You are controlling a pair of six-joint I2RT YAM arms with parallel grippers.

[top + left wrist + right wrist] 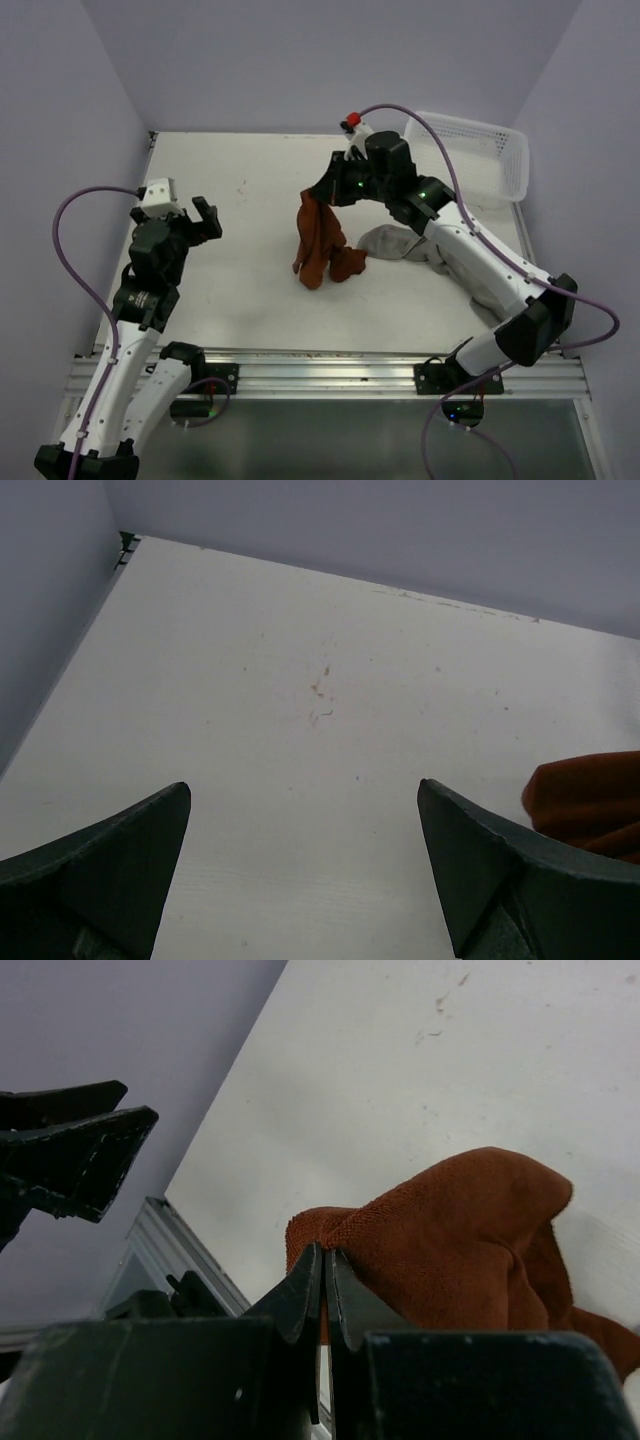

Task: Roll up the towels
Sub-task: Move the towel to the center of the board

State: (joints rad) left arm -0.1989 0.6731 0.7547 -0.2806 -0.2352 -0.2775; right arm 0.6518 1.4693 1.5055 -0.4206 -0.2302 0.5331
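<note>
The left end effector [208,218] hangs over the left part of the table [250,290] with its jaws spread wide and nothing between them. Its wrist view shows only bare table between the two fingers [110,865], with a corner of rust-brown cloth just outside the right one, so I judge it is held in readiness rather than working (perhaps to pin a free edge). Well apart to its right, the rust-brown towel [320,245] hangs in a crumpled drape directly beneath the right end effector [320,200], its lower folds pooling on the table. That right end effector is clamped tight on the towel's top edge: in its wrist view the jaws meet with a thin hem of cloth pinched at their tips, and the rest of the towel falls away below and to the right of them. Lifting it by one edge probably lets the cloth open under its own weight, so it can be laid flat for rolling; neither towel looks rolled yet. Further right, below that end effector and partly under the right arm [470,260], the grey towel [388,240] lies bunched on the table. The arm covers much of it, so I cannot tell its outline, nor whether the grey patch nearer the elbow belongs to it. The white mesh basket [490,150] sits beyond the right end effector in the far right corner, its inside hard to make out.
</note>
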